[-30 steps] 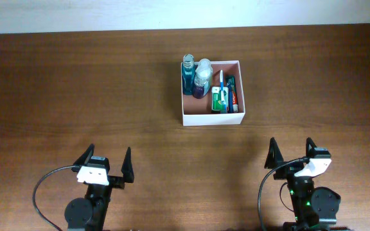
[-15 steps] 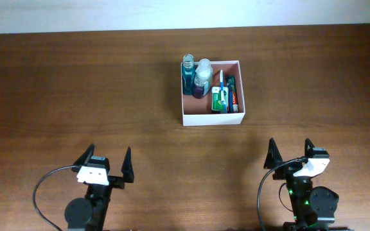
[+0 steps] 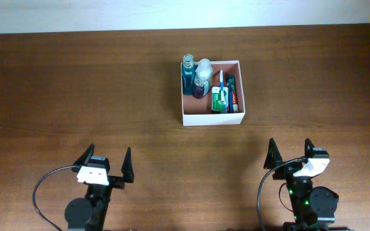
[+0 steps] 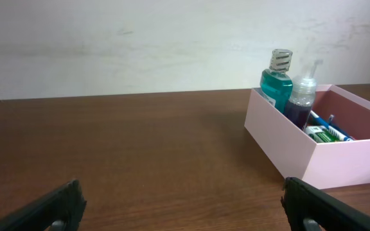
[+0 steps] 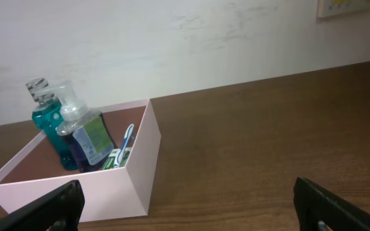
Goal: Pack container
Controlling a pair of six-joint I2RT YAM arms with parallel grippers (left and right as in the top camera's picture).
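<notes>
The container [image 3: 214,119], white outside and pinkish-brown inside, sits on the table [image 3: 76,83] just right of centre in the overhead frame's upper half (a teal bottle [image 3: 187,72], pump bottle [image 3: 202,77] and green packet [image 3: 219,99] are in it). The left gripper [image 3: 109,154] at lower left and the right gripper [image 3: 291,146] at lower right have their jaws spread wide and hold nothing, well apart from it.

No text can be read anywhere except "Colgate" on the red tube in the container. In the container [image 5: 140,168], the clear pump bottle [image 5: 90,142] carries a green and blue label, but its print is too blurred to make out. The green packet [image 3: 219,99] to its right shows white markings too small to read.
</notes>
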